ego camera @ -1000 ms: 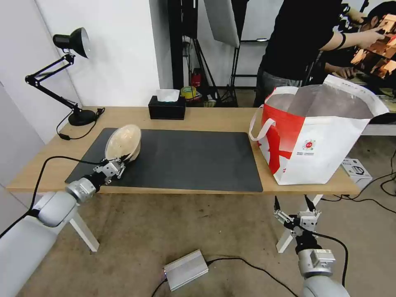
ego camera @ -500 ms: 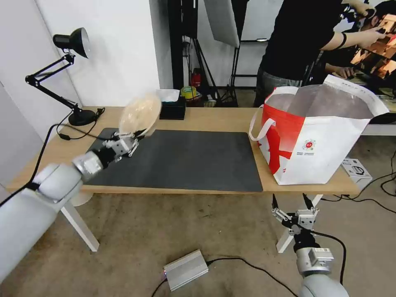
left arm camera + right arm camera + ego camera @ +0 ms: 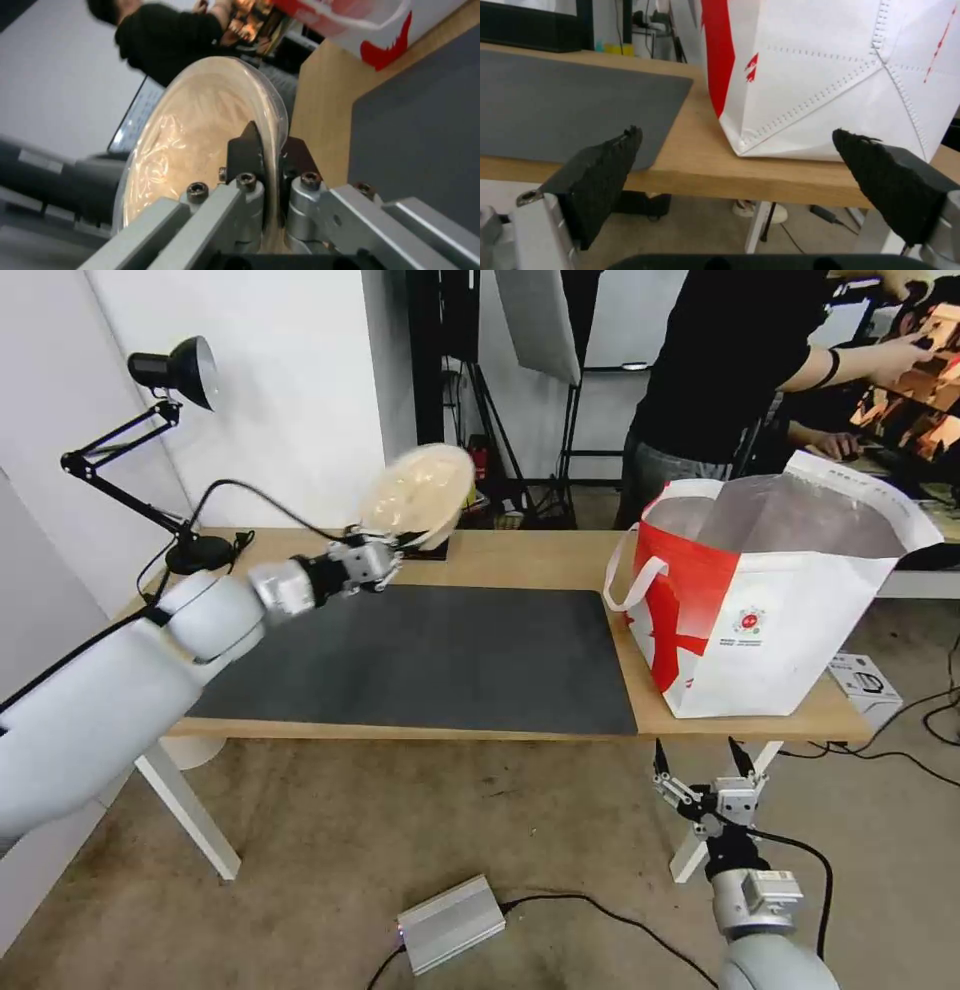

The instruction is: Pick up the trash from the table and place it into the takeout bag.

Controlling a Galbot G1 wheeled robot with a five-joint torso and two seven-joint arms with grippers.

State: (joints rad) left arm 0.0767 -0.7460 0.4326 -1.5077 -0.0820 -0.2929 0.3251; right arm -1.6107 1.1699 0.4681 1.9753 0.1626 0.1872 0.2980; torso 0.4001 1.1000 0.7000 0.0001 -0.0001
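My left gripper (image 3: 395, 548) is shut on the rim of the beige shallow bowl (image 3: 418, 494), a piece of the trash, and holds it tilted in the air above the far side of the table (image 3: 520, 555). The left wrist view looks at a slant into the bowl (image 3: 200, 123), its rim pinched between the fingers (image 3: 246, 150). The red-and-white takeout bag (image 3: 770, 620) stands open at the table's right end, well to the right of the bowl. In front of the table's front edge, on the near side of the bag, my right gripper (image 3: 700, 762) is held open; in the right wrist view it (image 3: 735, 150) faces the bag (image 3: 830, 75).
A dark grey mat (image 3: 420, 655) covers the table's middle. A black desk lamp (image 3: 170, 380) stands at the far left and a black tissue box (image 3: 430, 550) sits just behind the bowl. A silver box (image 3: 450, 922) with cables lies on the floor. People stand behind the bag.
My left arm has lifted the bowl off the mat's left end and carried it up, away and to the right. The right gripper has barely moved.
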